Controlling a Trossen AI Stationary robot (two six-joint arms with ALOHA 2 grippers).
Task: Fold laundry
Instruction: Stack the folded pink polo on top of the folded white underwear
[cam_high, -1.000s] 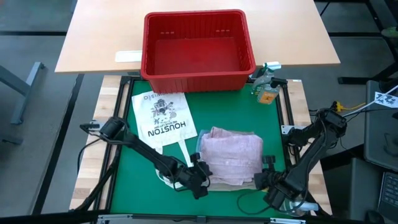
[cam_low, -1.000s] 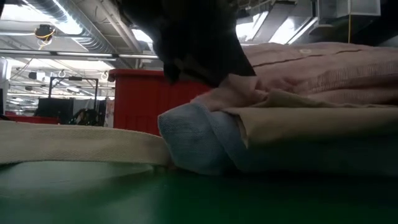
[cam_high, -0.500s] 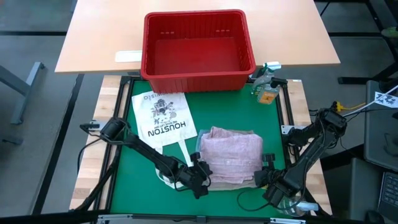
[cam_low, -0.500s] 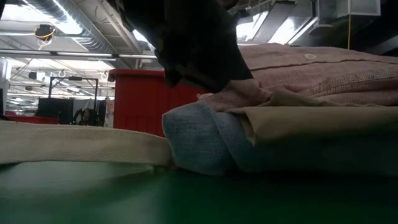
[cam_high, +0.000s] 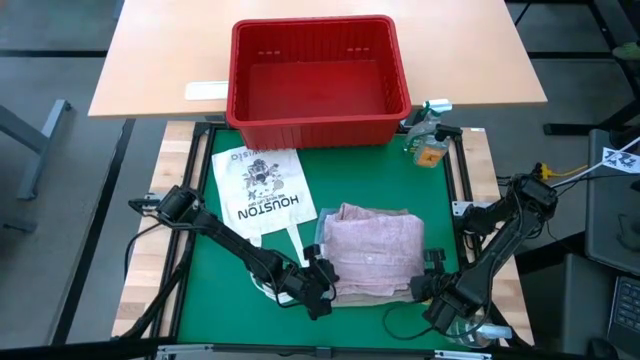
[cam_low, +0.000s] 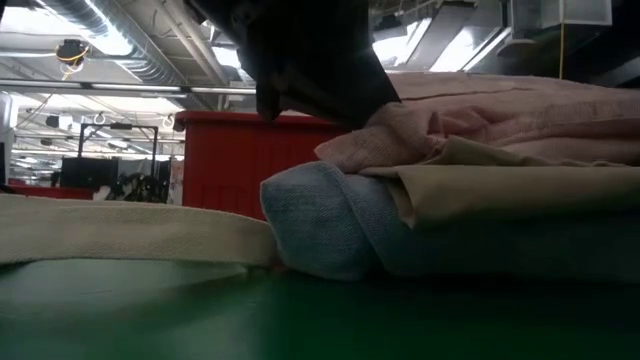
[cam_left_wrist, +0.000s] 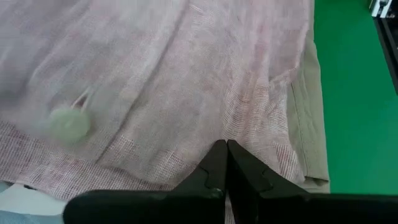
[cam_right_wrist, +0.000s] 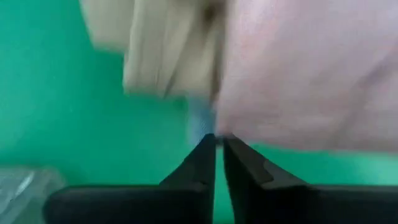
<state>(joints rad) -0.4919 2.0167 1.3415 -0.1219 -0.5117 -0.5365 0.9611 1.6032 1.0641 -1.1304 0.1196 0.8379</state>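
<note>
The laundry lies stacked near the green mat's front edge: a pale pink shirt (cam_high: 375, 250) on top, a tan cloth (cam_low: 500, 195) under it, and folded blue jeans (cam_low: 320, 225) at the bottom, resting on the mat. My left gripper (cam_high: 322, 283) is shut at the stack's near left corner. My right gripper (cam_high: 428, 285) points down at the near right corner, its fingers almost together on the shirt's edge. The right wrist view is blurred. My left gripper pinches the pink shirt's near left edge (cam_left_wrist: 214, 134) between its two fingers, slanting down from the near left. The pinched cloth (cam_low: 385, 135) stands bunched above the tan cloth; the rest lies on the stack. My right gripper comes from above and meets the shirt's near right corner (cam_right_wrist: 231, 134) at its fingertips. Blur hides how many layers it has.
A white tote bag (cam_high: 262, 190) printed HOUSTON lies left of the stack, its strap (cam_low: 120, 235) running close to the jeans. A red basket (cam_high: 318, 75) stands on the wooden table beyond the mat. A spray bottle (cam_high: 430, 140) is at the mat's far right corner.
Under my left gripper the shirt's near left edge has bunched up and risen a little off the tan cloth. The stack's left fold has slid slightly toward the right. Both arms have stayed nearly where they were.
</note>
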